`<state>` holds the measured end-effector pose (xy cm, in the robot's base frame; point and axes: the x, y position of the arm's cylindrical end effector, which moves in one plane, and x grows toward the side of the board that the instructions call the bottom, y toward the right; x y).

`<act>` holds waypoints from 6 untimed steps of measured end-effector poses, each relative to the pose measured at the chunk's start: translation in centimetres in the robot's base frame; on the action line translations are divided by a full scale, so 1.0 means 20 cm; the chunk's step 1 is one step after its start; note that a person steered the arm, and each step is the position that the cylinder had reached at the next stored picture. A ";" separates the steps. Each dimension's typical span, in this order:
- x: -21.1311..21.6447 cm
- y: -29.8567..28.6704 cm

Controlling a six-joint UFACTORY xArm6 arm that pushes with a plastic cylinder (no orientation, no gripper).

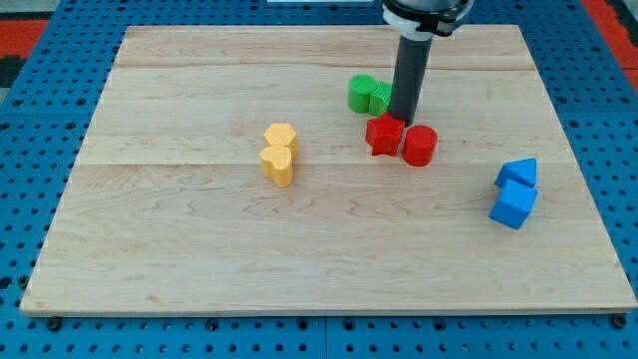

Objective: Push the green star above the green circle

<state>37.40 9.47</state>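
The green circle (360, 92) sits on the wooden board (199, 259) in the upper middle. The green star (380, 98) touches its right side, partly hidden by my rod. My tip (404, 121) stands just right of the green star, at its lower right edge, and just behind the red star's back right corner. Whether the tip touches the green star cannot be told.
A red cylinder (420, 146) touches the red star's right side. Two yellow blocks (281, 137) (278, 165) sit stacked in the view at left of centre. Two blue blocks (518, 174) (512, 205) sit near the right edge.
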 end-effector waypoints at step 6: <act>-0.46 -0.09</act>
